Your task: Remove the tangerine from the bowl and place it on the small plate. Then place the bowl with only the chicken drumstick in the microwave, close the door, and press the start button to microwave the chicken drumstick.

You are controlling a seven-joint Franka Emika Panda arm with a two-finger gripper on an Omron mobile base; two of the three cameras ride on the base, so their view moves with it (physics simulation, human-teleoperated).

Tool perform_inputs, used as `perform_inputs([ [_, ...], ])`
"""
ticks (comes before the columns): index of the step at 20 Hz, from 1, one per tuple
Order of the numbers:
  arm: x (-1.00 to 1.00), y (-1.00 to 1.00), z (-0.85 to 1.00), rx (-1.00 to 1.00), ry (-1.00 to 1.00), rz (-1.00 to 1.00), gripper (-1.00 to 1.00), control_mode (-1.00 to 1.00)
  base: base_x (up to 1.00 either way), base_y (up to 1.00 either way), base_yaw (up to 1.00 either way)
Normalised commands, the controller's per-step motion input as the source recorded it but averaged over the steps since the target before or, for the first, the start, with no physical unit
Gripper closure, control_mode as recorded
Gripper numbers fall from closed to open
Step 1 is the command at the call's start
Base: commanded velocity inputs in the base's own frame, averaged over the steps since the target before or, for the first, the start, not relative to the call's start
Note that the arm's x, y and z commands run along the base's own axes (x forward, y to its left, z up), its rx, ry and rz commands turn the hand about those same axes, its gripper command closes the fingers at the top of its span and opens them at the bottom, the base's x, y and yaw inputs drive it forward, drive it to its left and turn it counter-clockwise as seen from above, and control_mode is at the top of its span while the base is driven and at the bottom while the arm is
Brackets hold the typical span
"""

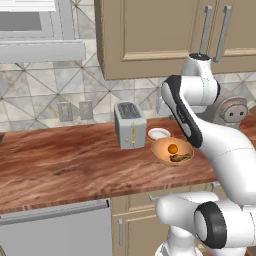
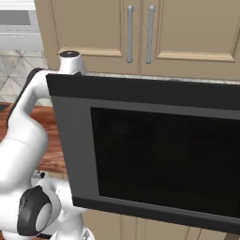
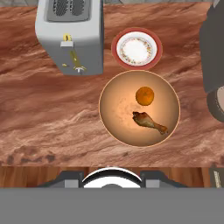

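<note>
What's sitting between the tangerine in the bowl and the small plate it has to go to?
Nothing visible. In the hand view the tangerine lies in the bowl beside the chicken drumstick, on the side nearer the small plate. The toaster stands off to one side, clear of that path.

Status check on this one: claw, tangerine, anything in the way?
Claw state unclear, high over the counter. Tangerine in bowl beside drumstick. Small plate bare, just beyond; toaster beside it, off the path.

One bowl (image 3: 114, 114), one tangerine (image 3: 144, 96), one chicken drumstick (image 3: 149, 123), one small plate (image 3: 136, 49), one toaster (image 3: 71, 35), two wall outlets (image 1: 75, 111).
</note>
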Motion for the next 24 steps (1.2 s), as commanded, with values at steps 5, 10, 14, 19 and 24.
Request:
perform_inputs([
  [5,-0.11,0.15,-0.26,-0.10,-0.09,-0.06,-1.00,-1.00,0.00,0.00,0.00],
  [10,0.31,0.34,-0.52,-0.17,0.15,-0.21,-1.00,-1.00,0.00,0.00,0.00],
  [14,0.95,0.00,-0.31,-0.01,0.28,-0.11,-1.00,-1.00,0.00,0.00,0.00],
  [19,0.50,-0.13,-0.34,0.00,0.11,-0.06,-1.00,-1.00,0.00,0.00,0.00],
  [24,0.88,-0.01,-0.44,0.00,0.18,-0.15,-1.00,-1.00,0.00,0.00,0.00],
])
